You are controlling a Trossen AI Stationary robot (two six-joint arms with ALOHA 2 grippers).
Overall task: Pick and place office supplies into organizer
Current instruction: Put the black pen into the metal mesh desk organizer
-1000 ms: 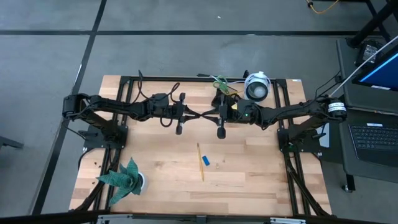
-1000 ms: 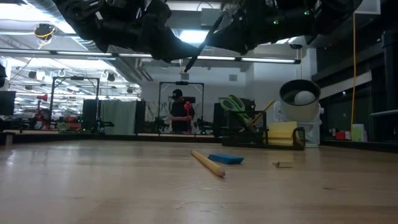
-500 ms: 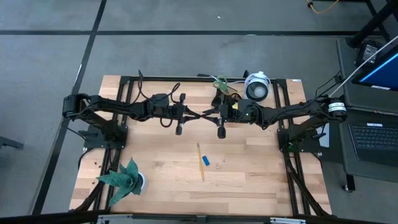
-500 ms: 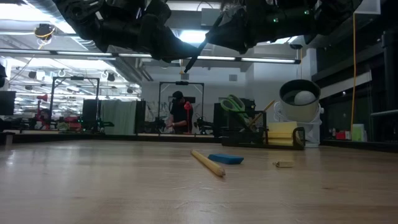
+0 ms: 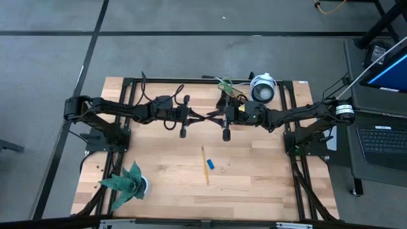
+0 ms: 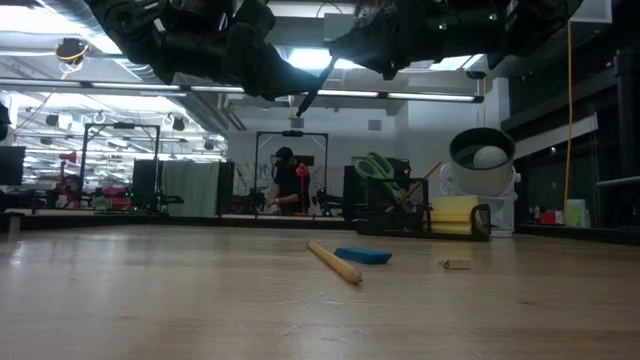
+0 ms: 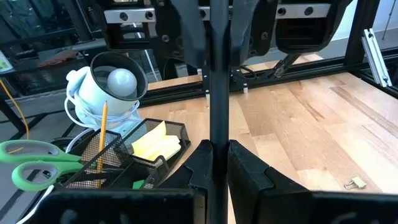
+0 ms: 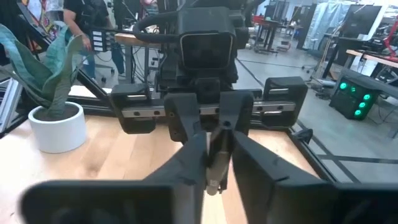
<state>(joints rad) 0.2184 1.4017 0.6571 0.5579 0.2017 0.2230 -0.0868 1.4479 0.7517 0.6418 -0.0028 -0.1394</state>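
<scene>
1. Left gripper [image 7: 219,158], in its own wrist view, is clenched on the black pen [image 7: 219,93]. The pen's long axis runs steeply across the fingertips, and the right gripper [image 7: 217,37] faces it head-on. The organizer [image 7: 180,134] sits off to one side, below the pen, and already holds the yellow sticky-note pad [image 7: 155,144], a pencil [image 7: 102,134] and the green-handled scissors [image 7: 31,165].
2. Right wrist view: the pen's far end sits right at the right gripper's tip, with the left gripper directly opposite. Whether the right gripper has actually taken a grip on it cannot be told.
3. High view: both grippers meet nose to nose over the middle of the table, and the pen stands steeply across the line joining them. The organizer lies just behind the right gripper, well apart from the left one. By that, the right arm looks the nearer one for the placing.
4. Low view: the pen hangs slanted, high above the table top, and the organizer stands on the table far beneath and beyond it.
</scene>
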